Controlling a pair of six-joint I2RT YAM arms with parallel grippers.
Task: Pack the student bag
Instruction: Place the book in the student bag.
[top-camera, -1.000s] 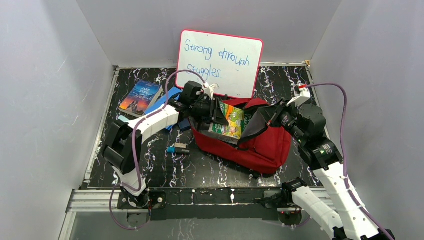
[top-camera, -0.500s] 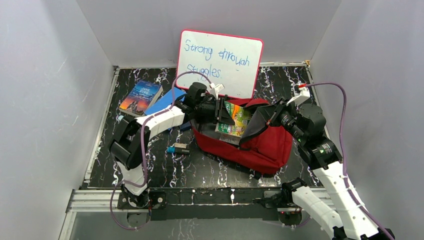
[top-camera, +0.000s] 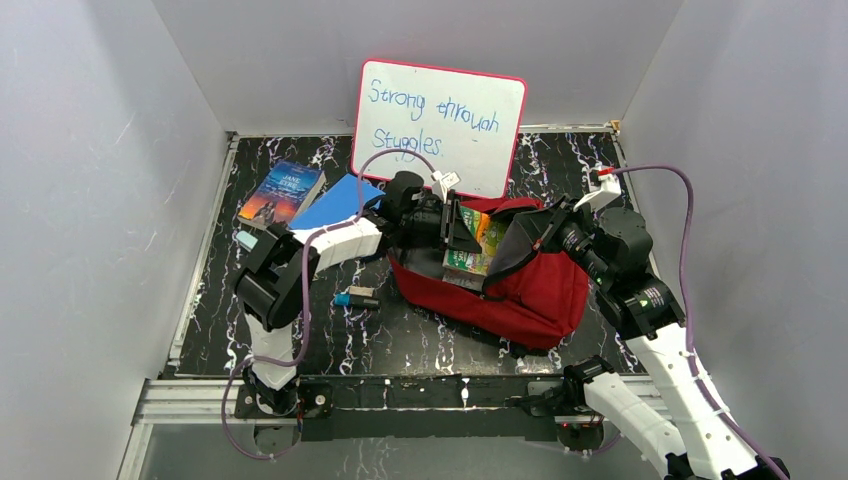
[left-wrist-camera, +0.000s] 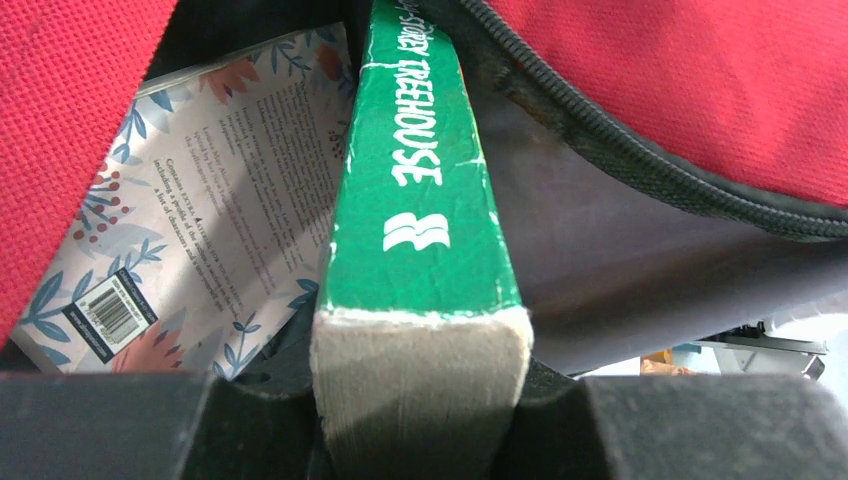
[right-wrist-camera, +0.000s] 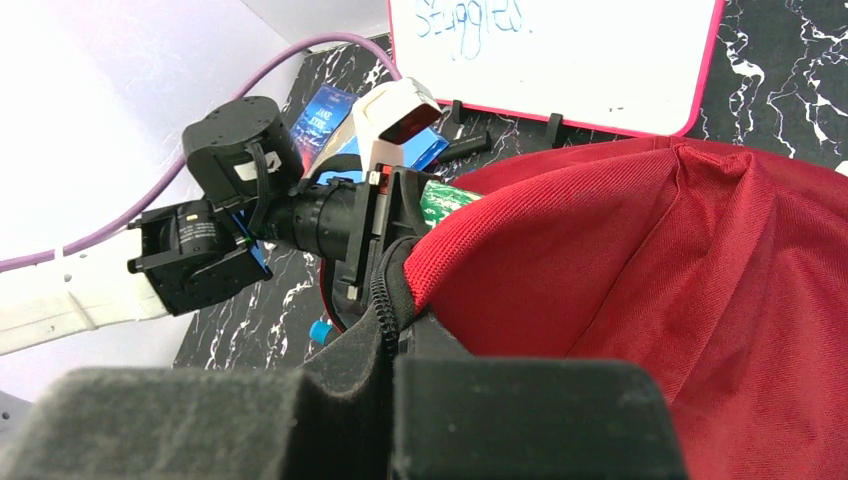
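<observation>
The student bag (top-camera: 530, 290) is a red backpack lying in the middle of the table, its mouth facing left. My right gripper (top-camera: 545, 232) is shut on the bag's zipper edge (right-wrist-camera: 385, 300) and holds the flap up. At the bag's mouth my left gripper (top-camera: 455, 225) is shut on a green book (left-wrist-camera: 420, 200), spine up. The book reaches into the opening between red fabric (left-wrist-camera: 700, 80) and grey lining. A floral white book (left-wrist-camera: 190, 230) lies inside, beside the green one.
A whiteboard (top-camera: 440, 125) with blue writing stands right behind the bag. Left of it lie a Jane Eyre book (top-camera: 283, 192) and a blue folder (top-camera: 335, 200). A small blue-and-black item (top-camera: 357, 298) lies left of the bag. Grey walls close in on three sides.
My left arm has moved right, carrying the green book further into the bag's mouth and turning it more on edge. The right gripper has held still.
</observation>
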